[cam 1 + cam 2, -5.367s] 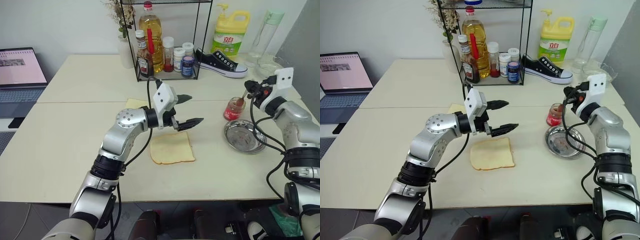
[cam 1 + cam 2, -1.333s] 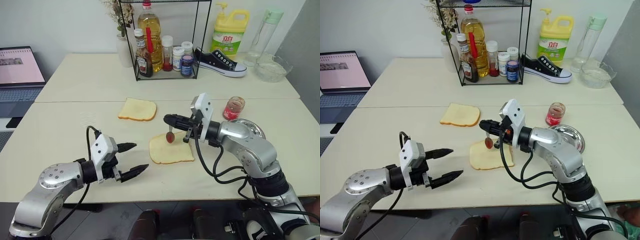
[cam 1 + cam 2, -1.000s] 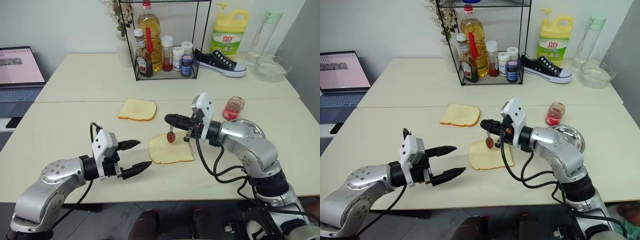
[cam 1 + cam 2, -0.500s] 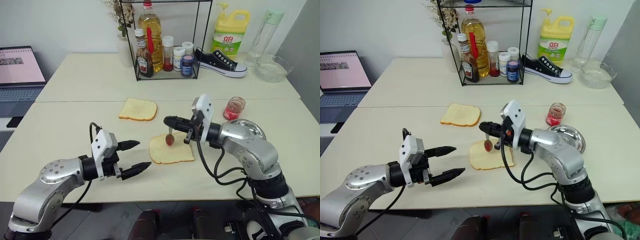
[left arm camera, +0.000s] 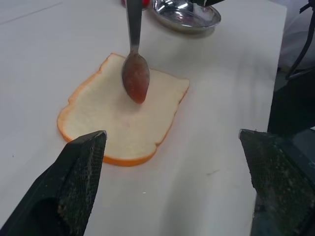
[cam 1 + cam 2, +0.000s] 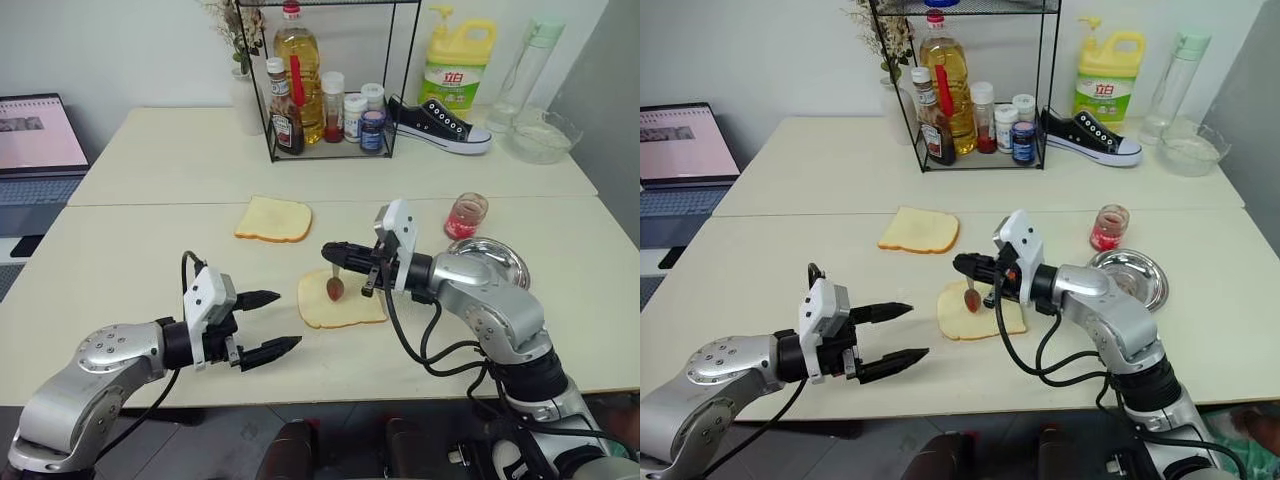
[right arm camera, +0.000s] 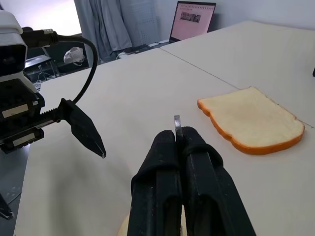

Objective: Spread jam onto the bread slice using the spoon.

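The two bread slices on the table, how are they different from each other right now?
The near bread slice lies under the jam-loaded spoon that the right gripper holds; the far slice has nothing over it. The near slice looks paler and a little larger; the far slice looks yellower. The near slice sits between the two grippers; the far slice sits farther back, toward the wire rack. Both lie flat on the table, with no jam spread yet.

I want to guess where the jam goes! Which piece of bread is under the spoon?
The nearer, paler squarish bread slice; the jam-coated small silver spoon hangs over it. The yellower slice lies farther back.
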Robot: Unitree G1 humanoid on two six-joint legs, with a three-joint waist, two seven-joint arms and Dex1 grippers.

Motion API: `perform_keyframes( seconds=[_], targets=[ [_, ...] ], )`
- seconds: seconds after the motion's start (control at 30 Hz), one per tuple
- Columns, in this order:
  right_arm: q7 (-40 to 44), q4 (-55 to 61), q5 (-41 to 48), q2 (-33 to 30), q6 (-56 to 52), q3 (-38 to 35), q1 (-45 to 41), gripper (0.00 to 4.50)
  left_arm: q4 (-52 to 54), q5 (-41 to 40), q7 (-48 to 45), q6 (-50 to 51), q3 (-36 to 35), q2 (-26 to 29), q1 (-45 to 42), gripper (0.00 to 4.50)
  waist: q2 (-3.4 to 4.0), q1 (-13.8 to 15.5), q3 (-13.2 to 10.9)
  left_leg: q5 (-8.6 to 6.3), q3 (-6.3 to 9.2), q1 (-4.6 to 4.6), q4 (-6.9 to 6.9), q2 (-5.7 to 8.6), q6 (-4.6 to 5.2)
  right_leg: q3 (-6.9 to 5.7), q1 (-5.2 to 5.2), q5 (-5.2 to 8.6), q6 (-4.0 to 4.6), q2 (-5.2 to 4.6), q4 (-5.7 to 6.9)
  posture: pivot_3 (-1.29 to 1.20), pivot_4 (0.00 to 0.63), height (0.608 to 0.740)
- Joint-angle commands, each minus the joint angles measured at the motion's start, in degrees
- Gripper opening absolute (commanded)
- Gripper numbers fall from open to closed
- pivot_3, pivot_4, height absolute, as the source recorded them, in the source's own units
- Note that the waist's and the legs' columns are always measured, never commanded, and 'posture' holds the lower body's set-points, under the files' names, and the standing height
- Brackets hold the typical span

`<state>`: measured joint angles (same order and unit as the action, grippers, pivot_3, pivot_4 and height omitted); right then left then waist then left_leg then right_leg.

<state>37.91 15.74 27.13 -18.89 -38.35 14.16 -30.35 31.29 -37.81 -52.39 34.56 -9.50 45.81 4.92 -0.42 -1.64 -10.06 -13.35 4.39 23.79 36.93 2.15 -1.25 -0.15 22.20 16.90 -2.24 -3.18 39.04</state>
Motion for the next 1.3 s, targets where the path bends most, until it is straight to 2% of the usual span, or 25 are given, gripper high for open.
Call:
perform_keyframes(
  seconds=[0.03, 0.37, 0.87, 1.3],
  targets=[
    [1.6, -0.8, -1.3, 0.7, 2.6, 0.7, -1.5, 0.05, 2.4, -1.1, -1.2, -0.2, -1.6, 1.4, 0.9, 4.50, 0.00, 0.0, 0.0, 0.00, 0.00, 0.00, 0.00, 0.01, 0.00, 0.00, 0.00, 0.00, 0.00, 0.00, 0.00, 0.00, 0.150, 0.740],
    [3.5, -6.2, -5.2, 1.4, 6.8, 1.0, -2.5, 0.05, 1.6, -0.7, -1.5, -0.9, -1.9, 1.8, 0.8, 4.50, 0.00, 0.0, 0.0, 0.00, 0.00, 0.00, 0.00, 0.01, 0.00, 0.00, 0.00, 0.00, 0.00, 0.00, 0.00, 0.00, 0.150, 0.740],
    [3.4, -7.2, -6.6, -0.3, 7.3, -2.6, -2.8, 0.05, -0.8, 0.5, -3.3, -1.6, -0.3, 2.0, -2.3, 4.50, 0.00, 0.0, 0.0, 0.00, 0.00, 0.00, 0.00, 0.01, -0.01, -0.01, 0.00, 0.00, 0.00, 0.01, 0.01, 0.00, 0.150, 0.740],
    [4.0, -8.8, -9.0, -0.6, 9.6, -1.6, -0.3, 0.05, -1.1, 1.1, -3.7, -1.9, -0.1, 1.7, -2.8, 4.50, 0.00, 0.0, 0.0, 0.00, 0.00, 0.00, 0.00, 0.01, -0.01, 0.00, 0.00, 0.00, 0.00, 0.00, 0.01, 0.00, 0.150, 0.740]
  ],
)
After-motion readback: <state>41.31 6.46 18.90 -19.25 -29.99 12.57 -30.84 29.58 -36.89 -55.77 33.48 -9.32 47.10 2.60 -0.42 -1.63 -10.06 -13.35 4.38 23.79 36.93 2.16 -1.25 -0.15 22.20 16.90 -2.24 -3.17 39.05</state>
